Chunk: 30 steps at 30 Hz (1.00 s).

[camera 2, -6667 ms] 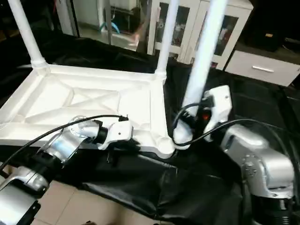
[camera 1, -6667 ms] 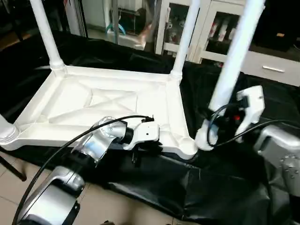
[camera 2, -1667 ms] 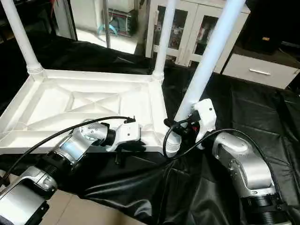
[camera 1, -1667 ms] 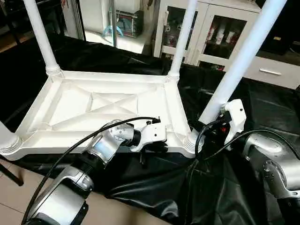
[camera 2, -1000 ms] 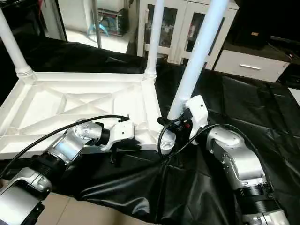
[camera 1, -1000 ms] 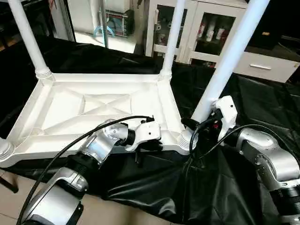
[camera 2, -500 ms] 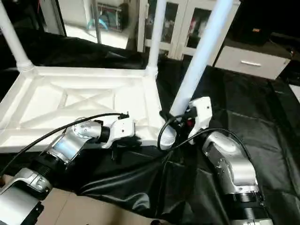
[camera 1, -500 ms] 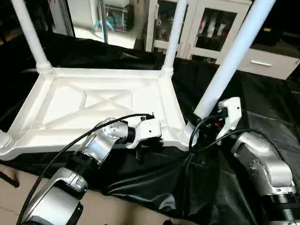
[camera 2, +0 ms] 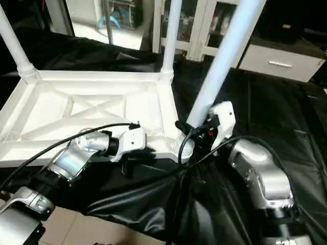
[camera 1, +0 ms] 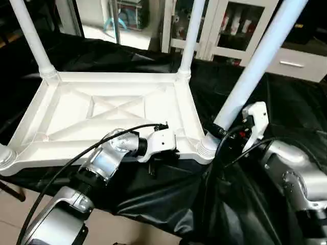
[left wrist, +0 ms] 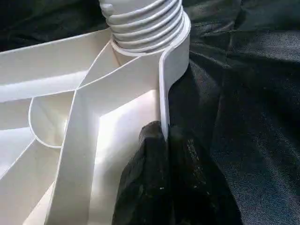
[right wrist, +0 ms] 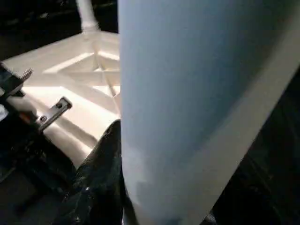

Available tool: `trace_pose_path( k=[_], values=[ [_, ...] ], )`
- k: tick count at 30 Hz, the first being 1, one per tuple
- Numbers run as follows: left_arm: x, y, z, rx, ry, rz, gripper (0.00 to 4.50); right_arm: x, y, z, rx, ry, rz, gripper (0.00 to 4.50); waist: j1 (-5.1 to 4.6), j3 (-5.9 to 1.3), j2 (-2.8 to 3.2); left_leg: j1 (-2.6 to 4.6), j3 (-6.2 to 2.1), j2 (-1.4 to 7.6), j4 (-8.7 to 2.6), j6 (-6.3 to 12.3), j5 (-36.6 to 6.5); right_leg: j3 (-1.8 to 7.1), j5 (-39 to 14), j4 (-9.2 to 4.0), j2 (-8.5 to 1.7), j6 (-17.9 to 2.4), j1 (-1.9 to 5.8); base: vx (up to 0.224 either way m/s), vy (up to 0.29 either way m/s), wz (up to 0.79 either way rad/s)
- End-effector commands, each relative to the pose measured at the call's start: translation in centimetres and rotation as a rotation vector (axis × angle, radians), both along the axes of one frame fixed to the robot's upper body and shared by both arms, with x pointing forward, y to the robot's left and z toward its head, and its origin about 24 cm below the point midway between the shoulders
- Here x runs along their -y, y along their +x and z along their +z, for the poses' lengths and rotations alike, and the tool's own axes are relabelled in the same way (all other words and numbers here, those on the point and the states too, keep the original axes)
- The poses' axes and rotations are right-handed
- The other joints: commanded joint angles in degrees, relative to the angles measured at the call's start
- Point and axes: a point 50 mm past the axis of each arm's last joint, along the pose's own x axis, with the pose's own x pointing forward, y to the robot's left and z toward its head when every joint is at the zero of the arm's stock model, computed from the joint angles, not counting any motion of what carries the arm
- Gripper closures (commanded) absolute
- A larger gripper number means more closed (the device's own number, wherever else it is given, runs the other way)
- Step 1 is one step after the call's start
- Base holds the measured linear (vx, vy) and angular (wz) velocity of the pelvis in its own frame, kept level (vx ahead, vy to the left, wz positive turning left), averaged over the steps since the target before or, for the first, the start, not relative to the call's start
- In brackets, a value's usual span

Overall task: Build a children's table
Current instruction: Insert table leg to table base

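Clearly the tabletop (camera 1: pixel 110 109) is the bulkiest piece — a hollow, ribbed white plastic shell lying underside-up on the black-draped counter (camera 1: pixel 286 102), probably light and fairly stiff, so it will likely slide unless pinned. Its thin near rim makes the best handhold, and the left tool (left wrist: pixel 157 154) is clenched on that rim just beside the near right corner socket (left wrist: pixel 174 51). Next in size, the fourth leg (camera 1: pixel 255 66) is a smooth, slippery tapered tube leaning in that socket — best taken low, near its ribbed end, where the right tool (camera 2: pixel 202 133) grasps it. Three other legs already stand in their sockets.
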Motion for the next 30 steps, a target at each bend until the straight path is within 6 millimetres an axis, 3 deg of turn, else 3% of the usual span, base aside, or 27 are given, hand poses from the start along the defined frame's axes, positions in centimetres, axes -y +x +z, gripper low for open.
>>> trace_pose_path(
  k=[1,5,6,8,11,12,14,15,18,20,22,24,30],
  values=[
    [0.2,-0.7,-1.1,-0.055,-0.008,-0.008,4.50,-1.2,-0.7,-1.3,-0.029,-0.161,0.124,2.69,0.63,-2.54,-1.42,-0.07,-1.80,4.67,-4.11,2.70,-18.2,3.55,-27.2,-4.14,-4.30,-9.0,1.59,0.000,0.000,0.00],
    [0.3,-0.8,-1.2,-0.063,-0.008,-0.014,4.50,-1.8,-0.8,-1.1,-0.036,-0.146,0.139,2.69,0.79,-2.72,-1.57,-0.03,-1.63,4.68,-3.91,3.43,-16.2,3.49,-25.0,-3.72,-3.96,-9.6,1.75,0.000,0.000,0.00],
    [0.3,-0.9,-1.2,-0.067,-0.008,-0.015,4.50,-1.2,-0.2,-1.4,-0.096,-0.072,0.035,2.69,0.78,-2.66,-1.56,-0.07,-1.63,4.62,-3.88,3.55,-16.2,3.52,-25.2,-3.66,-3.86,-9.6,1.74,0.000,0.000,0.00],
    [0.3,-0.9,-1.2,-0.067,-0.009,-0.014,4.50,-1.0,-0.1,-1.4,-0.110,-0.056,0.012,2.69,0.75,-2.58,-1.62,0.03,-1.69,4.53,-3.82,3.12,-17.4,3.55,-27.7,-3.78,-3.85,-9.1,1.59,0.000,0.000,0.00],
    [0.2,-0.9,-1.3,-0.069,-0.006,-0.010,4.50,0.5,0.4,-2.3,-0.209,0.064,-0.119,2.69,0.68,-2.72,-1.57,0.33,-1.72,4.58,-3.81,2.36,-18.0,3.58,-28.7,-3.96,-3.79,-8.7,1.50,0.000,0.000,0.00],
    [0.2,-0.9,-1.3,-0.072,-0.006,-0.008,4.50,1.8,0.5,-3.3,-0.293,0.173,-0.222,2.69,0.68,-2.85,-1.50,0.38,-1.77,4.61,-3.83,2.17,-18.3,3.52,-28.1,-3.89,-3.74,-9.0,1.44,0.000,0.000,0.00],
    [0.2,-0.9,-1.3,-0.073,-0.007,-0.007,4.50,2.5,0.4,-3.8,-0.335,0.209,-0.264,2.69,0.71,-2.95,-1.43,0.59,-1.75,4.66,-3.83,1.73,-18.5,3.53,-27.1,-3.87,-3.71,-9.5,1.40,0.000,0.000,0.00],
    [0.1,-1.0,-1.3,-0.076,-0.007,-0.005,4.50,3.7,0.2,-5.0,-0.403,0.234,-0.342,2.69,0.89,-3.17,-1.49,0.95,-1.50,4.73,-3.65,1.23,-18.1,3.53,-23.3,-3.51,-3.50,-10.7,1.34,0.000,0.000,0.00],
    [0.1,-1.0,-1.4,-0.079,-0.006,-0.004,4.50,5.0,-0.2,-6.4,-0.490,0.231,-0.426,2.69,0.94,-3.30,-1.64,0.72,-1.11,4.50,-3.56,2.11,-16.2,3.55,-19.6,-3.00,-3.26,-11.8,1.69,0.000,0.000,0.00],
    [0.0,-1.1,-1.4,-0.081,-0.005,-0.005,4.50,5.6,-0.3,-6.7,-0.469,0.174,-0.462,2.69,1.08,-3.41,-1.60,0.73,-1.07,4.55,-3.54,2.00,-16.0,3.52,-19.8,-3.04,-3.32,-11.4,1.71,0.000,0.000,0.00],
    [0.0,-1.1,-1.4,-0.082,-0.003,-0.005,4.50,5.4,-0.3,-6.2,-0.425,0.142,-0.440,2.69,1.35,-3.50,-1.65,0.75,-1.07,4.55,-3.56,1.79,-16.0,3.51,-20.2,-3.07,-3.32,-10.9,1.79,0.000,0.000,0.00],
    [0.0,-1.1,-1.4,-0.082,0.000,-0.006,4.50,4.1,0.3,-4.0,-0.298,0.113,-0.357,2.69,1.67,-3.58,-1.69,0.74,-1.11,4.58,-3.63,1.53,-16.0,3.53,-20.6,-3.09,-3.32,-10.0,1.85,0.000,0.000,0.00],
    [0.0,-1.1,-1.4,-0.080,0.005,-0.007,4.50,1.7,0.6,-1.3,-0.144,0.017,-0.178,2.69,1.77,-3.54,-1.70,0.66,-1.20,4.58,-3.71,1.46,-16.4,3.53,-22.0,-3.17,-3.28,-9.2,1.85,0.000,0.000,0.00]
  ],
)
